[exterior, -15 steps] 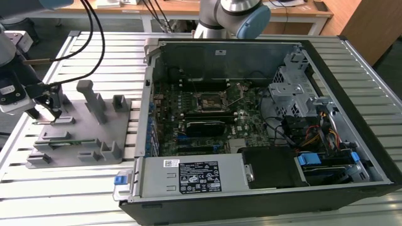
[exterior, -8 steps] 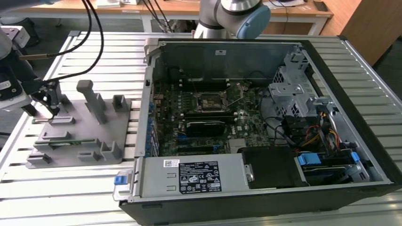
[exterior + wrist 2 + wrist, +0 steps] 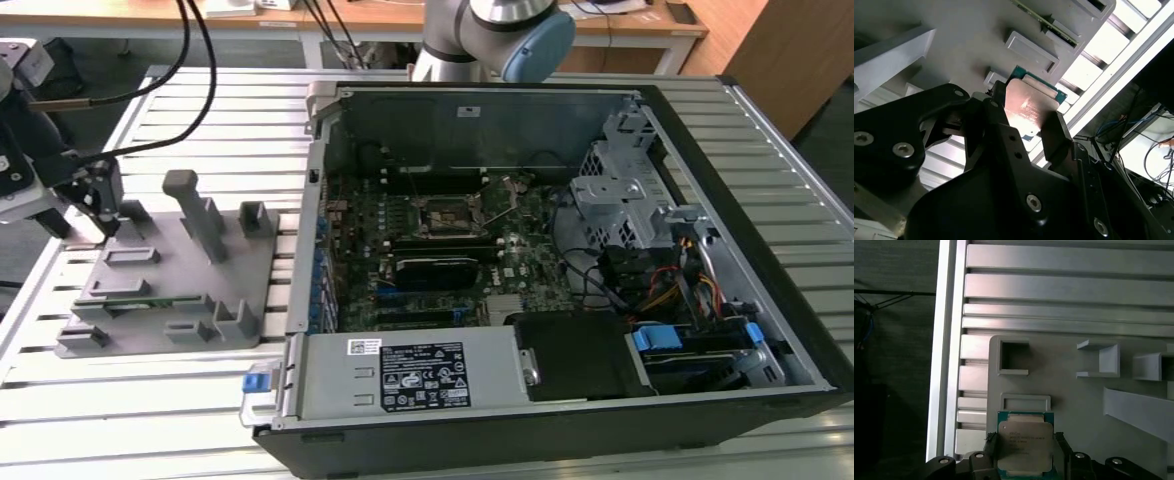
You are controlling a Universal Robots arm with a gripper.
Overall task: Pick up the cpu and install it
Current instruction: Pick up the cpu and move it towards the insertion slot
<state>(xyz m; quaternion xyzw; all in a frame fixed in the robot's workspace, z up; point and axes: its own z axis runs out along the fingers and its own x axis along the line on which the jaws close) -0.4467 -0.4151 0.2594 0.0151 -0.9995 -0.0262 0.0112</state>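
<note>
Your gripper pinches the cpu by its two side edges, holding it flat above the edge of the grey holder plate, so it cannot tip or slip out.

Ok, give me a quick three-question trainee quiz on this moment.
1. True or false: the cpu already sits in the motherboard socket.
2. What is between the fingers of the pincer? A) a cable B) the cpu C) nothing
3. Fill in: in the exterior view, the grey fixture plate below the pincer lies at that view's ___.
Key: 1 false; 2 B; 3 left.
</note>
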